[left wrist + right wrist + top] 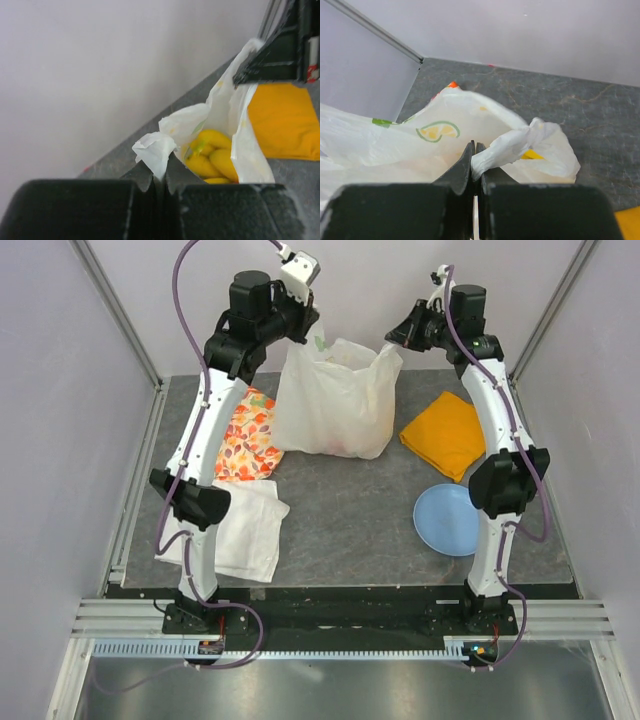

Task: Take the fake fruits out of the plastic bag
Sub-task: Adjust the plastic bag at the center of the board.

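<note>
Holding the bag up by both top edges

The plastic bag (335, 400) stands at the upper centre of the top view on the grey surface (340, 520). The left hand (308, 328), at the bag's upper left, is clamped on a crumpled bit of its rim. The right hand (396, 340), at its upper right, is pinched tight on the opposite edge. Yellow bananas (212, 157) lie inside, seen through the bag's mouth. A floral cloth (250, 435) lies just left of the bag, an orange cloth (447, 435) to its right, a blue plate (450, 520) lower right and a white cloth (240, 530) lower left.
</note>
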Controlling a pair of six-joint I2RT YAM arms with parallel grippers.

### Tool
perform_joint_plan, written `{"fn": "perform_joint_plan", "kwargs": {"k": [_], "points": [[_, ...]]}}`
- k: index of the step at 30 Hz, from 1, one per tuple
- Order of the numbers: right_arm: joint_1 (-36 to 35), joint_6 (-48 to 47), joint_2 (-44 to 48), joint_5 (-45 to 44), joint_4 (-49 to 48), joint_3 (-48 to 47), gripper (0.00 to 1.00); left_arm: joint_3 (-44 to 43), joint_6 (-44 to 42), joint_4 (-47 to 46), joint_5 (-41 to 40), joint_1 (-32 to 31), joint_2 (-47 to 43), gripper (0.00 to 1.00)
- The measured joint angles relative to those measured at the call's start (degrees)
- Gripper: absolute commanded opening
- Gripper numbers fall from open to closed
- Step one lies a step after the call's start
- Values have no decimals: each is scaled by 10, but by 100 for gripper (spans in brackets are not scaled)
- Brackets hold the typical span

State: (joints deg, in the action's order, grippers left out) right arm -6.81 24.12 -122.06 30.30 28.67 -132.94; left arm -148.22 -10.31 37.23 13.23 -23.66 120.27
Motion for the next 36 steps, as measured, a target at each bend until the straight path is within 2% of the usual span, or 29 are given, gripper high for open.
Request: {"fn": "perform_joint_plan", "kwargs": {"k": [4, 7, 10, 12, 13, 14, 16, 19, 22, 25, 27, 29, 30, 31, 34, 36], "points": [[-8, -27, 42, 8, -10, 49, 0, 9, 1, -22, 24, -4, -15, 2], [-8, -57, 101, 9, -14, 123, 0, 80, 9, -19, 43, -4, -53, 1], [-2, -99, 189, 3, -16, 252, 0, 193, 31, -13, 58, -4, -108, 2], [3, -121, 242, -4, 4, 330, 15, 296, 47, -4, 66, -4, -161, 1], [4, -134, 266, -8, 5, 369, 28, 351, 54, -2, 68, -4, -189, 1], [6, -142, 285, -11, 15, 399, 48, 406, 59, 1, 68, -4, -219, 2], [9, -170, 332, -24, 51, 480, 61, 492, 74, 5, 68, -4, -273, 2], [9, -223, 367, -39, 125, 541, 71, 554, 96, 4, 79, -7, -324, 2], [9, -316, 399, -56, 202, 548, 80, 565, 120, -12, 100, -12, -342, 2], [8, -437, 481, -83, 253, 561, 83, 568, 139, -28, 113, -17, -344, 2], [9, -517, 552, -94, 281, 584, 82, 568, 148, -34, 115, -19, -344, 1], [9, -606, 617, -103, 309, 617, 72, 568, 155, -42, 115, -20, -344, 2], [9, -652, 648, -109, 323, 644, 63, 568, 157, -45, 116, -20, -343, 1], [8, -683, 661, -114, 333, 662, 40, 567, 159, -47, 116, -20, -343, 2], [7, -756, 645, -138, 350, 728, 3, 565, 163, -48, 125, -20, -342, 1], [7, -771, 588, -150, 352, 746, 0, 564, 165, -49, 126, -20, -342, 1]]}}
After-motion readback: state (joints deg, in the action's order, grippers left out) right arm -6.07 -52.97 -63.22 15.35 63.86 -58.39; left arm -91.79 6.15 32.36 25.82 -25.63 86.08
